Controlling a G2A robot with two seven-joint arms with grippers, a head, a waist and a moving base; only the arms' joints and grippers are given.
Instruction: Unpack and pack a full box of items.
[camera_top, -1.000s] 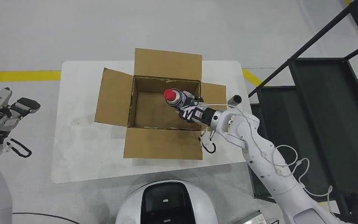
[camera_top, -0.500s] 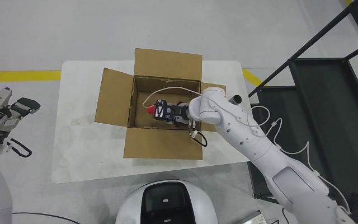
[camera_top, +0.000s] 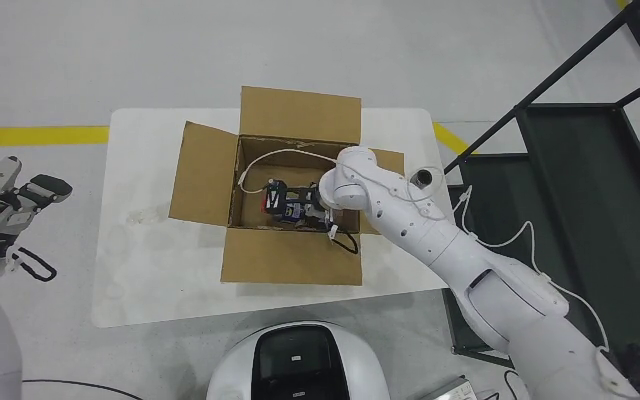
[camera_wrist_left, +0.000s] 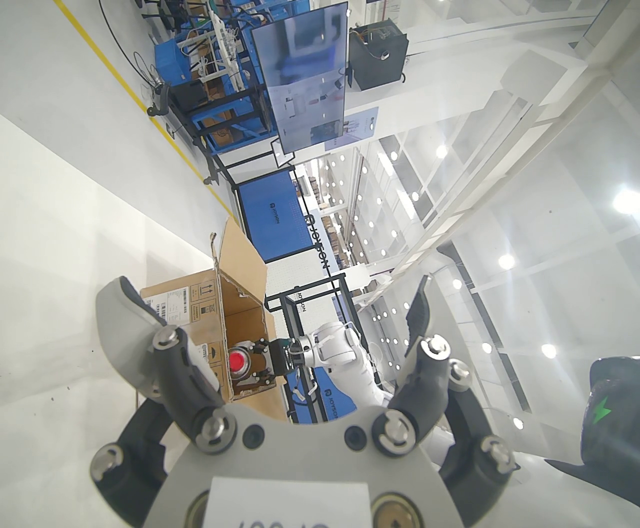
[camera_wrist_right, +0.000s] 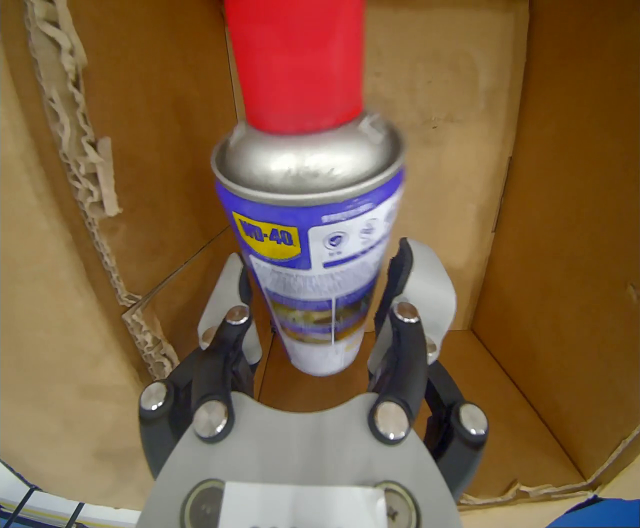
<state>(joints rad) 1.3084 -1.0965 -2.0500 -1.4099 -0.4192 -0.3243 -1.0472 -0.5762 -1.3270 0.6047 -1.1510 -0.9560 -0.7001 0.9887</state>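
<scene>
Carried deeper into the box (camera_top: 300, 115) since the earlier frame, the spray can (camera_wrist_right: 310, 240) is being released by the right gripper (camera_wrist_right: 320, 260) fingers, its long axis pointing straight beyond them.

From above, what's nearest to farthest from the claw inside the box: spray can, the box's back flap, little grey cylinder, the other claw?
From the right gripper, in the top view:
1. spray can, between its opening fingers inside the box.
2. back flap, on the box's far side.
3. grey cylinder, at the table's right edge.
4. left gripper, beyond the table's left edge.
</scene>
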